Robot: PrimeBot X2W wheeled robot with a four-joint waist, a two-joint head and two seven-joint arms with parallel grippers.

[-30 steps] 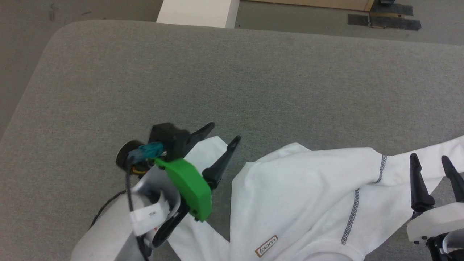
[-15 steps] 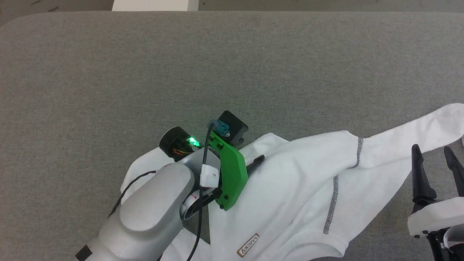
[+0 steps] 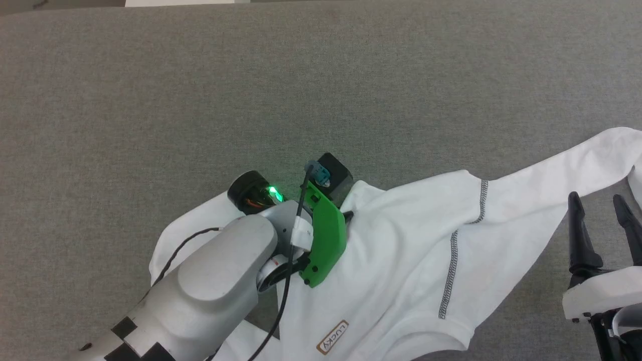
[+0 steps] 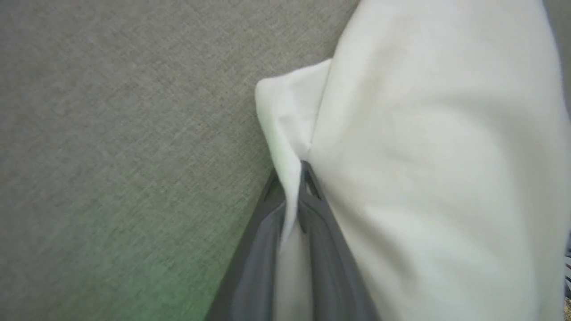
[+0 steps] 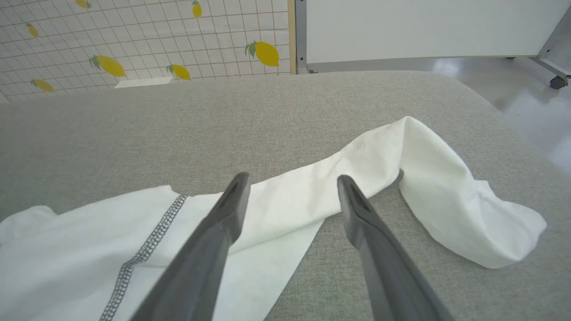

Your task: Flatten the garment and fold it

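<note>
The garment [image 3: 401,271], a white T-shirt with grey zigzag seams [image 3: 454,255] and a small brown label [image 3: 332,337], lies crumpled on the grey table [image 3: 200,100]. My left gripper [image 3: 347,217] sits at the shirt's upper edge, mostly hidden under its green wrist part. In the left wrist view the left gripper [image 4: 292,176] is shut on a thin fold of the garment [image 4: 437,156]. My right gripper [image 3: 597,210] stands open at the lower right, beside a long sleeve [image 3: 577,160]. In the right wrist view the right gripper [image 5: 292,187] hovers open just short of that sleeve [image 5: 424,169].
A rigid white box [image 3: 185,2] peeks in beyond the table's far edge. The right wrist view shows the table's rounded right corner [image 5: 490,107], a lemon-patterned grid surface [image 5: 134,35] and a white panel on wheels [image 5: 424,26] behind it.
The head camera has shifted. My left gripper, open beside a garment corner a second ago, has turned over the shirt and shut on a fold. The right gripper stays open.
</note>
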